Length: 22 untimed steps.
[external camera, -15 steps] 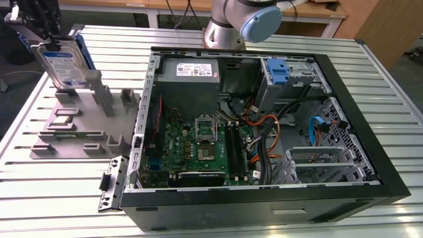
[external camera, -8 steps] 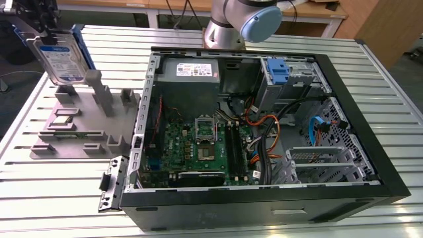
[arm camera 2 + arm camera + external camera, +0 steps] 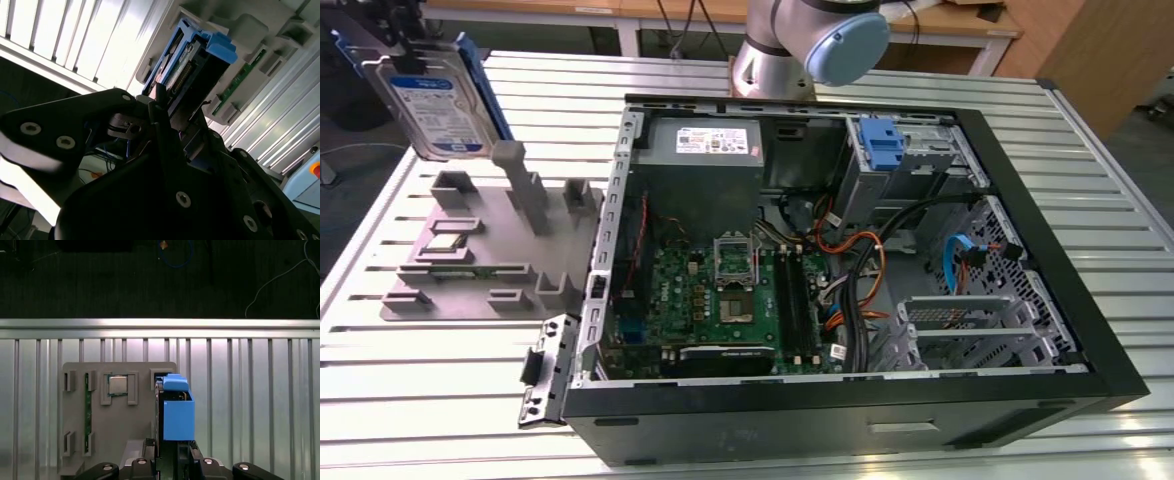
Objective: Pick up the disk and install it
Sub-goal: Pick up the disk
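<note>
Pinched the disk (image 3: 178,412) in the narrow-set gripper (image 3: 172,455), closed on both flat faces at the end nearest the wrist, blue carrier frame along its sides. Held it on edge, long axis up and down, labelled face turned to the exterior camera. Hung it clear above the grey fixture tray (image 3: 480,290), touching none of its slots. Showed a small chip (image 3: 118,385) seated in one of the tray's other pockets. Rested everything on the ribbed metal table (image 3: 427,380). Left the open computer case (image 3: 854,405) well apart, toward the exterior view's right of the disk. Put the metal drive cages, one low (image 3: 961,325) and one by the blue latch (image 3: 881,140), toward the case's right end in the exterior view, to the right of the motherboard (image 3: 707,290). Judged the gap to them as sideways across the case, not downward.
</note>
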Each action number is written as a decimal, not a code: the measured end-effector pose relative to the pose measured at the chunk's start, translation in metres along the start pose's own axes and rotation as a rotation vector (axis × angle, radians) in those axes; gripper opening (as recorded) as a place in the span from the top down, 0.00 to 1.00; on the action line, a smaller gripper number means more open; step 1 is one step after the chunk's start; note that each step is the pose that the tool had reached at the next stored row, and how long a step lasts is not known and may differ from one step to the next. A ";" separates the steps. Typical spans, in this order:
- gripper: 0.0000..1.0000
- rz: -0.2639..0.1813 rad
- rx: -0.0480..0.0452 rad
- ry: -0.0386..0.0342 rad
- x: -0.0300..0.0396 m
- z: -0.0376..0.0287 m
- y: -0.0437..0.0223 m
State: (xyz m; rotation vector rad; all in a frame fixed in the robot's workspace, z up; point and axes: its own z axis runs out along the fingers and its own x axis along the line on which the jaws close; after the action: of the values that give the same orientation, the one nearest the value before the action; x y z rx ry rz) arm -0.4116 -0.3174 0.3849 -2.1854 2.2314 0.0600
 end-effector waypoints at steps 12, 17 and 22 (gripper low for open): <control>0.65 0.000 -0.0001 0.0004 -0.0006 -0.0153 0.0002; 0.65 0.000 0.0000 0.0004 -0.0009 -0.0240 0.0003; 0.65 0.000 0.0001 0.0003 -0.0014 -0.0356 0.0005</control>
State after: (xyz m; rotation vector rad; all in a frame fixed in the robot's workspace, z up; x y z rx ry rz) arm -0.4116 -0.3174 0.4205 -2.1855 2.2315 0.0595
